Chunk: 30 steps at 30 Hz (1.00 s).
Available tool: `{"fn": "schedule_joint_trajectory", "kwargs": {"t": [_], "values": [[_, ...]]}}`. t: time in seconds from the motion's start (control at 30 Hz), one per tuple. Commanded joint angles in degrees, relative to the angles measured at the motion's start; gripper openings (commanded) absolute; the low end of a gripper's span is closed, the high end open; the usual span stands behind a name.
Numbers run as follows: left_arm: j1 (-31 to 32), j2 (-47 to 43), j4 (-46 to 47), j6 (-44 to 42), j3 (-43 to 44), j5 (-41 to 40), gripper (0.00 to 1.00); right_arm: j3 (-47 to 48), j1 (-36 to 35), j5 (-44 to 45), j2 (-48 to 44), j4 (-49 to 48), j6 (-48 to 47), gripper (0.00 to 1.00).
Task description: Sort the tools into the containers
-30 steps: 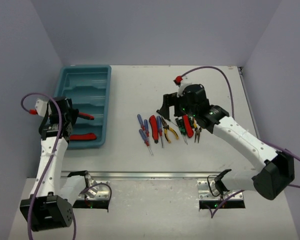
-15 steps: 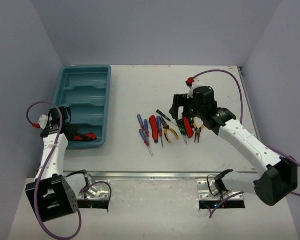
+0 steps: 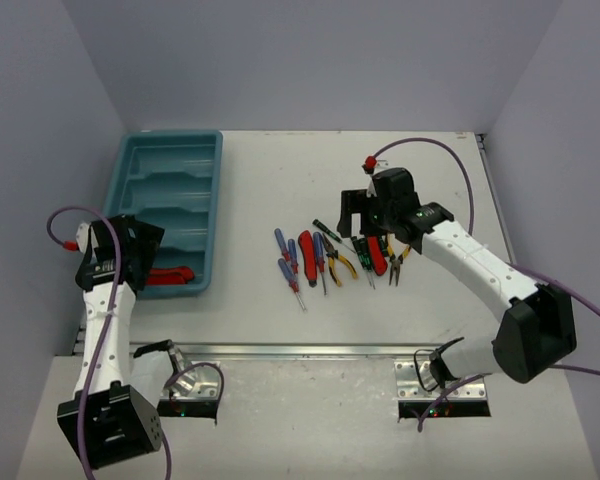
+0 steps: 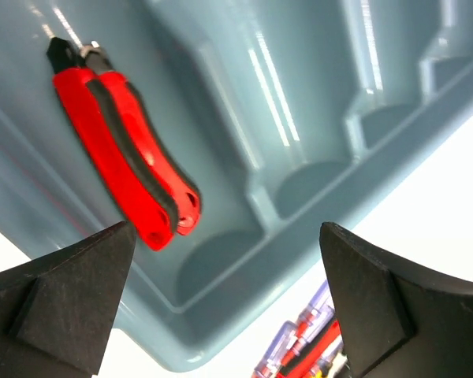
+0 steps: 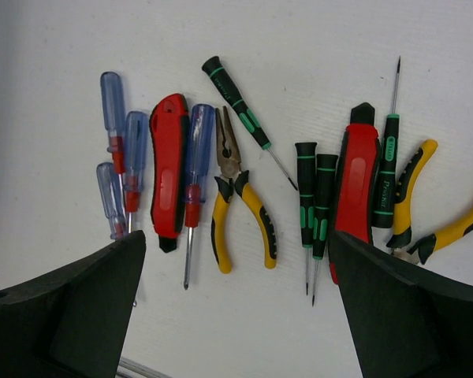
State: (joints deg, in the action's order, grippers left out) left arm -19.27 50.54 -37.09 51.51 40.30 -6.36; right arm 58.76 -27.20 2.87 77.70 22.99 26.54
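The teal tray (image 3: 166,170) of long containers lies at the left. Two red cutters rest in its nearest compartment. My left gripper (image 3: 145,250) (image 4: 229,236) hovers over that end of the tray, open and empty. The other tools lie in a row mid-table: blue screwdrivers (image 5: 114,118), a red cutter (image 5: 168,169), yellow pliers (image 5: 240,205), green-and-black screwdrivers (image 5: 315,197), a second red cutter (image 5: 356,189) and more yellow pliers (image 5: 414,197). Above that row my right gripper (image 3: 365,228) (image 5: 236,236) hangs open, holding nothing.
The tray's three farther compartments (image 3: 170,195) hold nothing that I can see. White table (image 3: 280,170) stretches between the tray and the tool row (image 3: 330,255). A metal rail (image 3: 300,350) runs along the near edge. Grey walls enclose three sides.
My left gripper was shut over the tray and has opened; the two red cutters lie in the nearest compartment. My right gripper shifted slightly over the tool row and stayed open.
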Motion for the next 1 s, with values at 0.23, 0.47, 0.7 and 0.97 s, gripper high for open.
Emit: {"fn": "schedule_joint_trajectory", "kwargs": {"t": [0.23,0.47,0.7,0.97], "values": [[-0.3,-8.3,15.2,-17.4,0.1,26.3,1.0,9.2,3.9,11.1,16.6,11.3,-4.4,0.55],[0.7,-6.0,13.4,-24.8,0.5,25.2,1.0,7.1,5.2,10.7,21.8,11.6,-6.2,0.5],[2.9,-3.9,15.4,-25.5,-1.3,27.3,1.0,7.1,5.4,9.7,26.1,11.5,-6.6,0.46],[3.2,-4.6,15.5,-25.6,-1.3,27.3,1.0,6.1,5.5,7.9,28.9,10.4,-6.8,0.43]]}}
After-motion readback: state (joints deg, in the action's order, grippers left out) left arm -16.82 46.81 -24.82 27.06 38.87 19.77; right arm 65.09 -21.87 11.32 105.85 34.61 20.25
